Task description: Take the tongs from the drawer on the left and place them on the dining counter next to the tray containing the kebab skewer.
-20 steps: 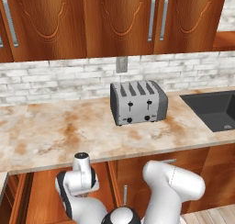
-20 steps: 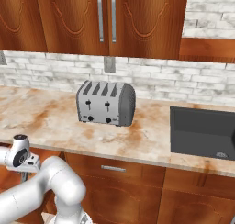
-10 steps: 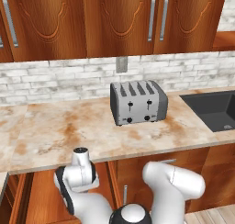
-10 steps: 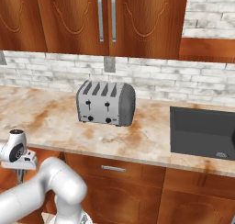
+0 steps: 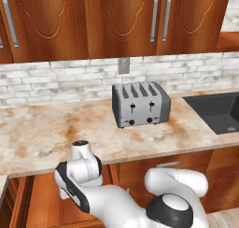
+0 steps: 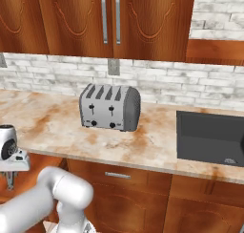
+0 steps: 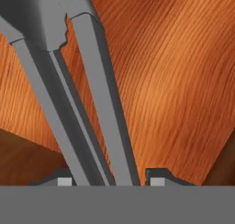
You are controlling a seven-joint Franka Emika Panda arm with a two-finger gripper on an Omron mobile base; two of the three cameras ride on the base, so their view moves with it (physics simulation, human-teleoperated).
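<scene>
The claw (image 7: 110,179) has narrowed around the tongs (image 7: 87,99) in the drawer (image 7: 174,81), and lifting is under way.

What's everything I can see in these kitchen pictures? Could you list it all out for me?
toaster: one, silver-grey, four slots, on the wall counter near the backsplash
wall counter: one, beige stone veined rust-brown
sink: one, dark grey, set in the counter right of the toaster
upper cabinets: several, reddish-brown wood, vertical silver handles
wall outlets: two, grey, on the white brick backsplash
tongs: one, grey metal, two long arms running between the gripper's finger tips, over the wooden drawer floor
arm: one, white with dark joints, reaching low left
gripper: one, dark finger tips either side of the tongs
</scene>
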